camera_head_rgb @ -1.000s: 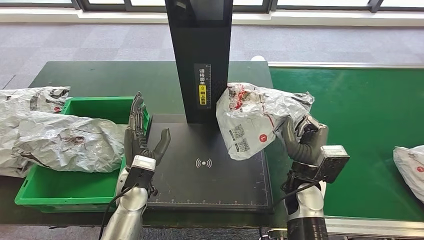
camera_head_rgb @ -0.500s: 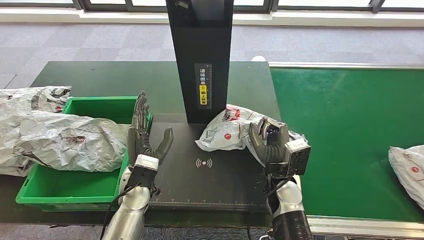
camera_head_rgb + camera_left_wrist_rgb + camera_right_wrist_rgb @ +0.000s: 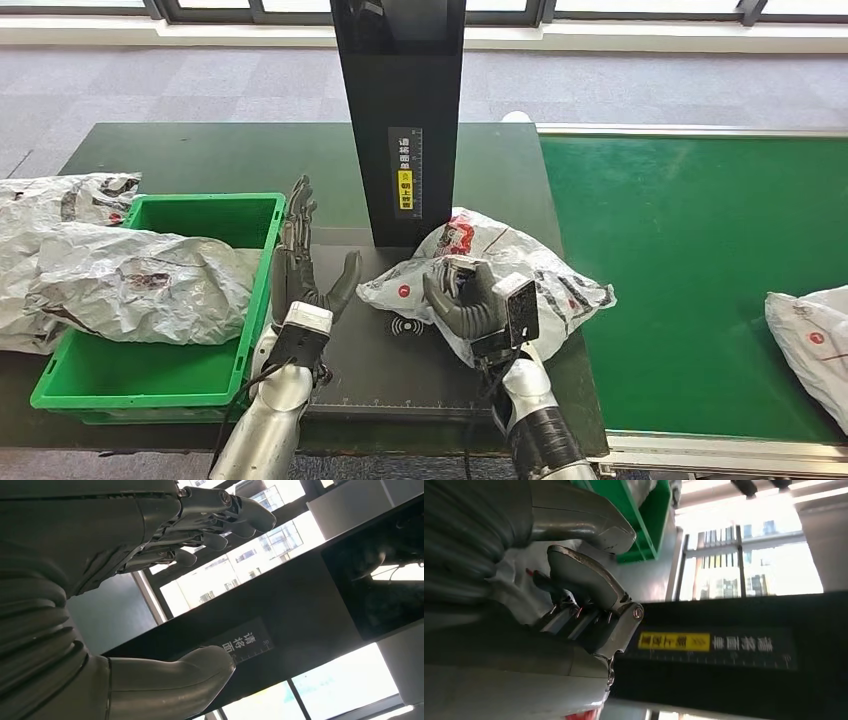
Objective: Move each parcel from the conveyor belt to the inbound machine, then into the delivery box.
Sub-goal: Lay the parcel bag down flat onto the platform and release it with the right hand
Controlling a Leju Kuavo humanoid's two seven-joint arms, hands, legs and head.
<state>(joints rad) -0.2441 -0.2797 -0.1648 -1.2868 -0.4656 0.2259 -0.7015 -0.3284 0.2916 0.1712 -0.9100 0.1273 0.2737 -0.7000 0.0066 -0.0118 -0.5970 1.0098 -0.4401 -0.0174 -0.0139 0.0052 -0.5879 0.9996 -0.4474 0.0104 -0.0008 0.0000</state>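
Black scanner plate: crumpled white parcel, red marks, right hand gripping.

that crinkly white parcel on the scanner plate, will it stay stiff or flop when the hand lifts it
The parcel is a wrinkled plastic mailer, so it will probably sag around the right hand. The glossy film may be slippery. It drapes off the scanner plate, suggesting soft, light contents.

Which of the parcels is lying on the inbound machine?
The parcel held by the right hand, on the black scanner plate. The others lie over the green box or on the conveyor belt.
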